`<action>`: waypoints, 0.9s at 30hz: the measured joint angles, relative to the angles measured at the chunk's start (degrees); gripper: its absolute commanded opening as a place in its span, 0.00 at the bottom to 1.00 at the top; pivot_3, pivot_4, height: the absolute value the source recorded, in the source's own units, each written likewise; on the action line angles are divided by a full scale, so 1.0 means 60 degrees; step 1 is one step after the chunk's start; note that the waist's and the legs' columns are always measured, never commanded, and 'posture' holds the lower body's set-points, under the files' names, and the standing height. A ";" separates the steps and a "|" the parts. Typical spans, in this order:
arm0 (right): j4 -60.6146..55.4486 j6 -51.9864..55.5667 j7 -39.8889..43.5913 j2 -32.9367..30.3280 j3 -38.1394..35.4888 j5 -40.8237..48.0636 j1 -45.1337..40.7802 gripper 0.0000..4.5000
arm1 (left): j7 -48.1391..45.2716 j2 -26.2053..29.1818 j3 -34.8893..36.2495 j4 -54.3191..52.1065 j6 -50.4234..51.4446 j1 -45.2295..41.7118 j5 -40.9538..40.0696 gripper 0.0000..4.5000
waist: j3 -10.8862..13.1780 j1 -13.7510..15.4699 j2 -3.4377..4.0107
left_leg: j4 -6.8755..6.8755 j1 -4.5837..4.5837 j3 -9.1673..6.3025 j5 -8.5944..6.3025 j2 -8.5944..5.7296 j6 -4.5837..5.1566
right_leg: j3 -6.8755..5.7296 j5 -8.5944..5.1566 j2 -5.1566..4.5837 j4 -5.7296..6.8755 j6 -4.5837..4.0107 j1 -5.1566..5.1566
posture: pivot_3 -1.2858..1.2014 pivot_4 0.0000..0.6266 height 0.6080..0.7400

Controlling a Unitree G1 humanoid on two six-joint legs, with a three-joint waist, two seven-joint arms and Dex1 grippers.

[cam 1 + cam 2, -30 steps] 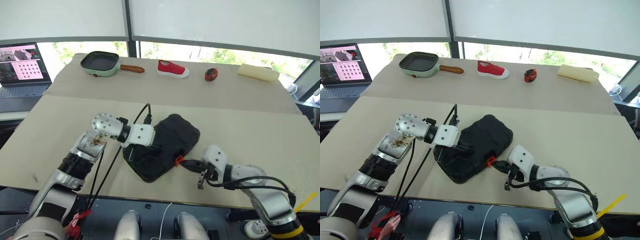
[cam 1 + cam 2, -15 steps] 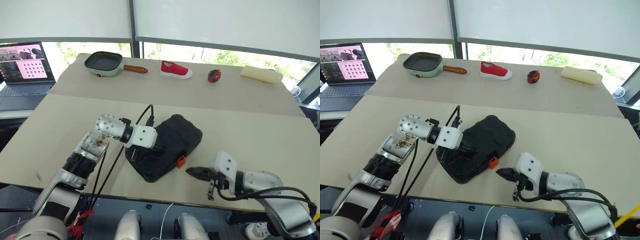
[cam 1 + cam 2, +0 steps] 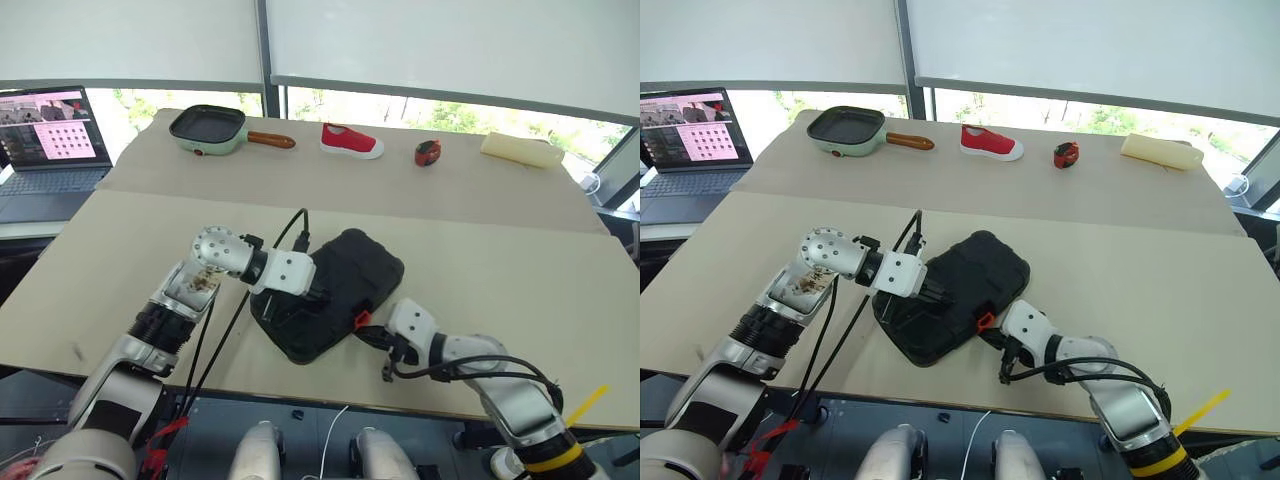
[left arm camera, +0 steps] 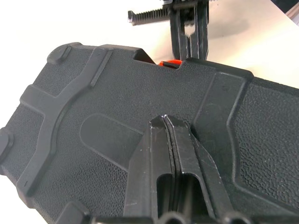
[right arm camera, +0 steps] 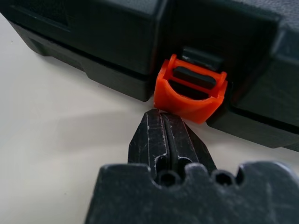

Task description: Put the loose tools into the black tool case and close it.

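Right now: hinged black plastic tool case (image 3: 330, 295) lying shut on the near half of the beige table (image 3: 500, 260), lid down, textured top facing up. Left gripper (image 4: 164, 122) resting tips-down on the ribbed lid, two black fingers pressed together, nothing between them. Right gripper (image 5: 163, 122) down at the case's front edge, fingers likewise together and empty, tips right up against the small orange latch (image 5: 190, 88). Latch sticking out from its notch in the black shell, bottom lip at the tabletop; whether snapped home or not, cannot tell. Same latch (image 3: 361, 320) seen from the head as an orange speck at the case's near right edge, right gripper just beside it.

Along the far edge of the table, well apart from the action: green-rimmed square pan (image 3: 207, 128) with a brown handle, red slip-on shoe (image 3: 349, 139), red-black tape measure (image 3: 427, 152), pale yellow sponge block (image 3: 520, 150). Open laptop (image 3: 45, 135) off the table's far left corner, screen lit.
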 measured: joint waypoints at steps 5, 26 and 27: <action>0.0415 -0.0673 -0.0179 0.0311 0.0136 -0.0335 -0.0025 0.00 | 0.0012 0.0022 0.0006 0.0058 -0.0035 -0.0006 0.0085 0.01 | -0.0006 -0.0138 0.0002 | 0.0000 0.0045 -0.0006 0.0001 0.0004 0.0001 | 0.0004 -0.0023 0.0007 0.0001 0.0032 0.0026 | 0.52 0.24 1.00; -0.0865 -0.0084 -0.0472 0.0434 -0.0961 -0.0171 0.0625 0.13 | 0.0079 -0.0052 0.0029 0.0335 -0.0649 -0.0093 0.0331 0.00 | -0.0011 -0.0196 0.0018 | -0.0004 0.0015 -0.0002 0.0002 0.0005 0.0002 | 0.0010 0.0002 0.0003 0.0003 -0.0006 0.0000 | 0.52 0.24 1.00; -0.1490 0.0407 -0.0503 0.0350 -0.1334 0.0224 0.0912 0.18 | 0.0078 -0.0124 0.0018 0.0382 -0.0684 -0.0096 0.0333 0.00 | -0.0023 -0.0184 0.0033 | -0.0007 0.0016 -0.0002 0.0001 0.0001 0.0002 | 0.0010 0.0001 -0.0002 0.0001 -0.0008 0.0005 | 0.52 0.24 1.00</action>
